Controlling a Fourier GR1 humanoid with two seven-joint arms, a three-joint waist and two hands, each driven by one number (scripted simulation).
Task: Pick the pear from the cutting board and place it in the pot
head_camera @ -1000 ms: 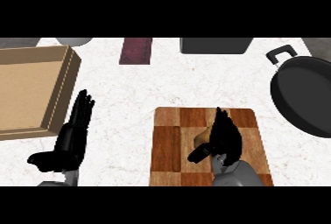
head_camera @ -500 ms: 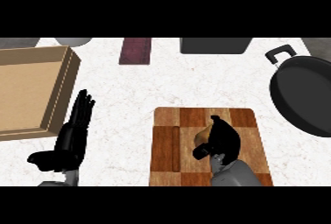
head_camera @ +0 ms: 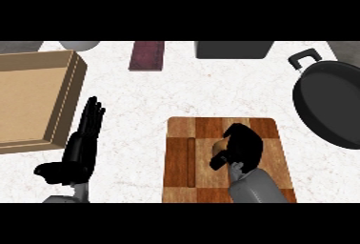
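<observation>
The robot's right hand (head_camera: 243,145) is curled over the middle of the checkered brown wooden cutting board (head_camera: 184,164), and a small tan patch peeking out at its left side is most likely the pear (head_camera: 220,144), though the hand hides nearly all of it, so its shape and lie cannot be confirmed. The fingers look bent down around that patch with the thumb tucked low on the left, which reads as a grasp closing on the fruit and not yet lifting it from the board. The large black round pot (head_camera: 330,105) with its loop handle sits well apart, up and to the right at the counter's edge. The left hand (head_camera: 79,150) rests with fingers straight beside the shallow tan cardboard box (head_camera: 62,107). The risk from here, as a judgement, is that a rounded fruit caught mostly from above could roll out sideways during the lift, or slip free on the long carry across open counter before reaching the pot's rim.
</observation>
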